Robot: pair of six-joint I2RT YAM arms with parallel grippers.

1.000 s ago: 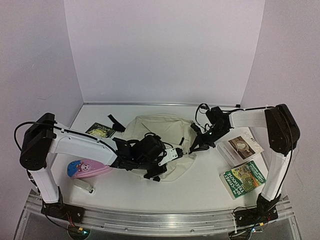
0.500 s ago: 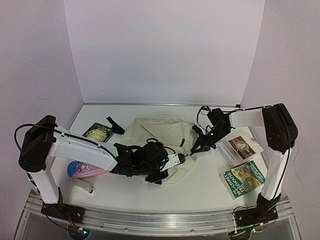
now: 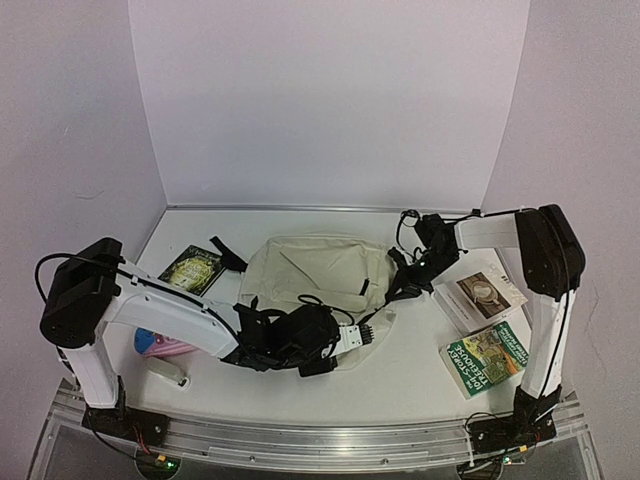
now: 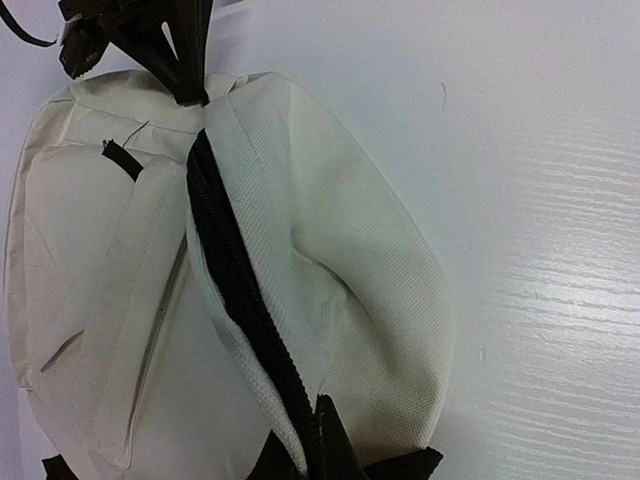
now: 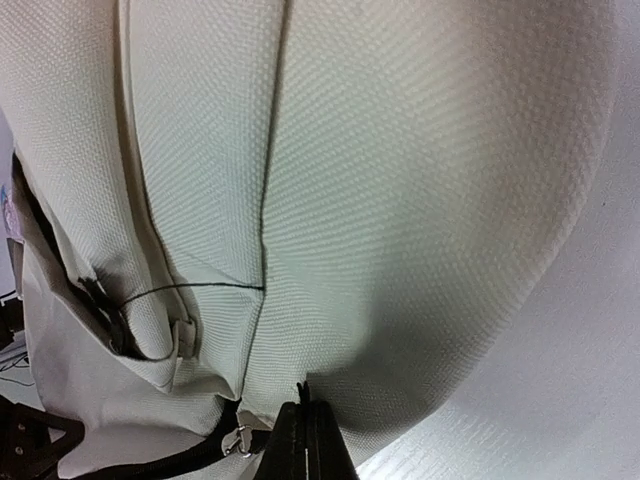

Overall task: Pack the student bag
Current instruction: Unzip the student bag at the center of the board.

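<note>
On white table (image 3: 420, 375), clamped soft, limp student bag (image 3: 320, 265) by its zipper (image 4: 235, 290) hem, left gripper (image 3: 367, 329) near, right gripper (image 3: 396, 290) far right.

In the top view, the pink case (image 3: 165, 349) is mostly hidden by the left arm (image 3: 170, 308), and the green book's (image 3: 487, 357) large title can be read. In both wrist views, the student bag (image 4: 330, 230) is cut off by the picture edges, and only the pinched tips of the left gripper (image 4: 318, 435) and right gripper (image 5: 307, 440) are seen.
</note>
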